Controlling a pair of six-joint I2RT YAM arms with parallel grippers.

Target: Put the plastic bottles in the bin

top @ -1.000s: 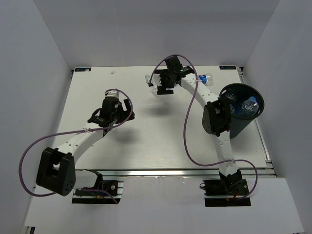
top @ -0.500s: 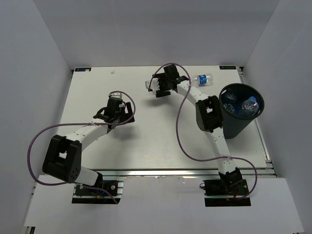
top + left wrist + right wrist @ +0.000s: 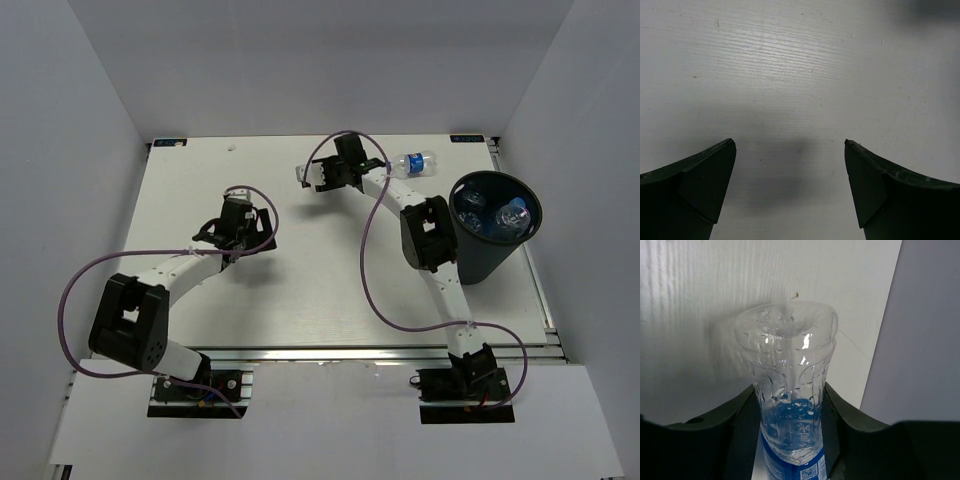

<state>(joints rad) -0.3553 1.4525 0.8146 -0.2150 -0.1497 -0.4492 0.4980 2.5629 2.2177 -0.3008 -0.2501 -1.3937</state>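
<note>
From above, the white worktop (image 3: 300, 300) carries a black bin (image 3: 484, 262) close to its right edge, with at least two bottles inside (image 3: 514, 212). A loose bottle (image 3: 420, 162) lies on its side near the far edge, just beyond the right arm and left of the bin. The right gripper (image 3: 320, 176) sits near the middle of the far edge, and the pale end of a held bottle (image 3: 303, 175) pokes out past it. The left gripper (image 3: 245, 228) hangs left of centre, well apart from every bottle.

The left wrist camera shows the left gripper (image 3: 790, 142) spread wide, its two dark fingers (image 3: 705, 180) far apart with only bare worktop between them.

The right wrist camera shows the right gripper (image 3: 789, 386) closed against both sides of the held bottle (image 3: 787, 370). The bottle's clear base points away towards the worktop's edge, and its blue label is down between the fingers (image 3: 737, 415).
</note>
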